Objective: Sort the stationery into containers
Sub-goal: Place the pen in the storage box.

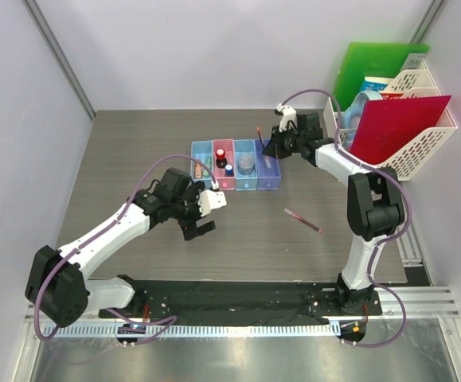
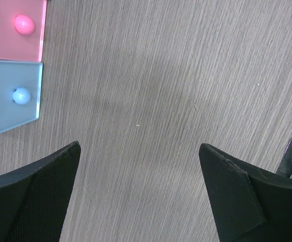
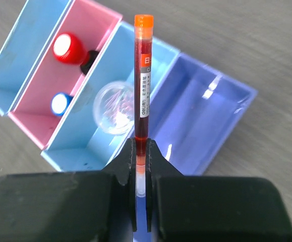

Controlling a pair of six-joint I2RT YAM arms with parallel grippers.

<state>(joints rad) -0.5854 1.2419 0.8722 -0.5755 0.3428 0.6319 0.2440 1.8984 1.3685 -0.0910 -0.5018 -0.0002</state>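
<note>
The four joined bins (image 1: 236,165) stand mid-table: light blue, pink, light blue, purple. An orange piece (image 1: 197,169) lies in the left bin. A red-black cap (image 3: 67,48) and a tiny blue piece (image 3: 60,103) lie in the pink bin (image 3: 37,128). A clear round tub lies in the third bin. My right gripper (image 3: 141,151) is shut on a dark-red pen (image 3: 142,85) with an orange tip, above the edge between the third bin and the purple bin (image 3: 206,126). A second pen (image 1: 302,220) lies on the table. My left gripper (image 2: 139,146) is open and empty above bare table.
A white mesh rack (image 1: 421,135) with a red folder (image 1: 397,127) and a green folder (image 1: 373,68) stands at the back right. Corners of the pink bin (image 2: 4,43) and a light blue bin (image 2: 4,116) show at the left of the left wrist view.
</note>
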